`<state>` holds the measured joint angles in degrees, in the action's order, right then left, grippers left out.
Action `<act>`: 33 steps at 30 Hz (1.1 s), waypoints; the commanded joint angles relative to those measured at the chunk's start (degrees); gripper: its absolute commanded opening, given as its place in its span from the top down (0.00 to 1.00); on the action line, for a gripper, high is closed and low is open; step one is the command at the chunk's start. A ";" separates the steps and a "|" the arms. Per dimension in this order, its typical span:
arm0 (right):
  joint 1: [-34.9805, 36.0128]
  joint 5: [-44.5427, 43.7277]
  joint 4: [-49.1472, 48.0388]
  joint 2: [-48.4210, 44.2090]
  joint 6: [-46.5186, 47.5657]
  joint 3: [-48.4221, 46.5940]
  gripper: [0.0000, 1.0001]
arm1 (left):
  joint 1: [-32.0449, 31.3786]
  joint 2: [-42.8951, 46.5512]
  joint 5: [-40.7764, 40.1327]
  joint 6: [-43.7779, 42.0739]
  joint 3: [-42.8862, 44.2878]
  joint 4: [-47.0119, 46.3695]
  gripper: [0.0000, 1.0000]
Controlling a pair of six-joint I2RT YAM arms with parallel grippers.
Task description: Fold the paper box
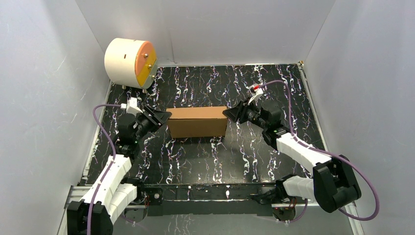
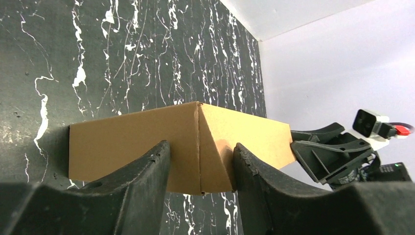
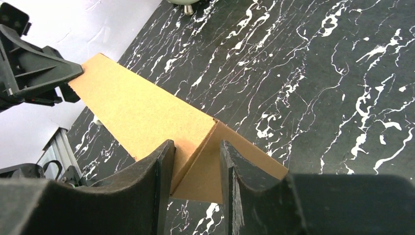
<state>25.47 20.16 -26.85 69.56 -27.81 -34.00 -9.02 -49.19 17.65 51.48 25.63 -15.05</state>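
The paper box [image 1: 197, 121] is a closed, shallow brown cardboard box lying lengthwise in the middle of the black marbled table. My left gripper [image 1: 165, 116] is at its left end, open, with the box's near corner edge between its fingers [image 2: 200, 152]. My right gripper [image 1: 228, 112] is at its right end, closed on that end's corner [image 3: 195, 149]. In the left wrist view the box [image 2: 132, 142] runs away toward the right gripper [image 2: 328, 152]. In the right wrist view the box [image 3: 137, 112] runs toward the left gripper [image 3: 44, 73].
A cream cylinder with an orange face [image 1: 129, 62] stands on small feet at the back left corner. White walls enclose the table on the left, back and right. A metal rail [image 1: 195, 188] with the arm bases runs along the near edge.
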 commanded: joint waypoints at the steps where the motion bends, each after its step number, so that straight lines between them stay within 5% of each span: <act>1: -0.93 3.01 13.71 5.02 5.71 5.58 0.59 | 3.13 -2.46 10.76 1.13 -3.44 6.83 0.54; 6: -0.96 4.82 13.47 7.30 5.93 5.12 0.62 | 5.73 -3.94 14.59 0.33 -2.62 8.87 0.58; 12: -1.22 4.62 14.92 7.32 6.72 3.73 0.62 | 10.33 -5.13 18.15 1.73 -4.72 10.52 0.75; 25: -1.27 7.43 19.76 5.11 6.33 -1.40 0.63 | 11.65 -6.68 5.30 -2.13 -6.76 23.18 0.96; 33: -1.30 13.44 21.20 5.45 5.08 -4.20 0.62 | 11.47 -5.85 7.19 1.82 -10.71 18.31 1.00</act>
<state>23.70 28.40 -20.75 72.42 -25.04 -39.51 1.30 -51.94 32.01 55.70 23.40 -15.11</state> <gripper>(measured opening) 0.431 0.357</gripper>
